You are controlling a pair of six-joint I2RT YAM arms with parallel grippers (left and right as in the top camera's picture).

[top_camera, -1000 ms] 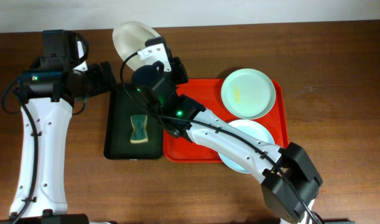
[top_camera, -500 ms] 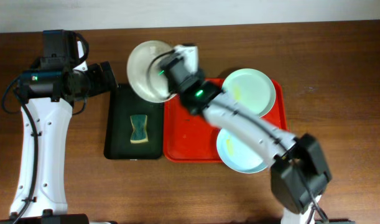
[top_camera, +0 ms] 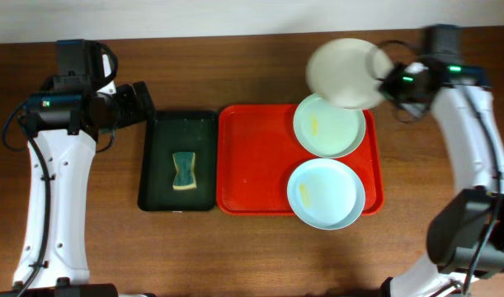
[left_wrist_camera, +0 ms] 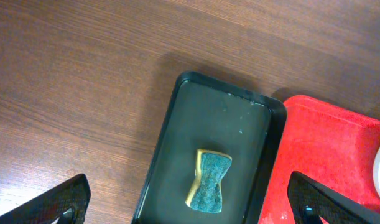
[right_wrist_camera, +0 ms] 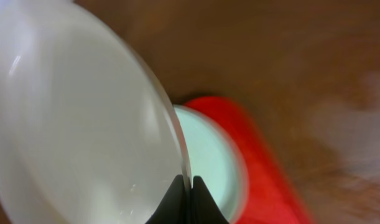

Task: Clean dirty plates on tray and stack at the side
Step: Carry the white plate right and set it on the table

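A white plate (top_camera: 344,73) hangs in the air above the red tray's (top_camera: 256,169) far right corner, my right gripper (top_camera: 387,82) shut on its rim. In the right wrist view the plate (right_wrist_camera: 78,112) fills the left half, its edge pinched between the fingertips (right_wrist_camera: 177,202). Two pale blue-green plates lie on the tray: one at the back right (top_camera: 329,124) and one at the front right (top_camera: 325,193), each with a yellowish smear. My left gripper (left_wrist_camera: 190,208) stands open over the dark green tray (left_wrist_camera: 177,155), nothing between its fingers.
A blue-green and yellow sponge (top_camera: 184,170) lies in the dark green tray (top_camera: 157,165), left of the red tray. In the left wrist view the sponge (left_wrist_camera: 208,180) lies just ahead of the open fingers. Brown wooden table (top_camera: 235,247) surrounds both trays.
My right arm has swung the white plate from above the green tray's far end rightward across the red tray to its far right corner. The left arm has not moved.
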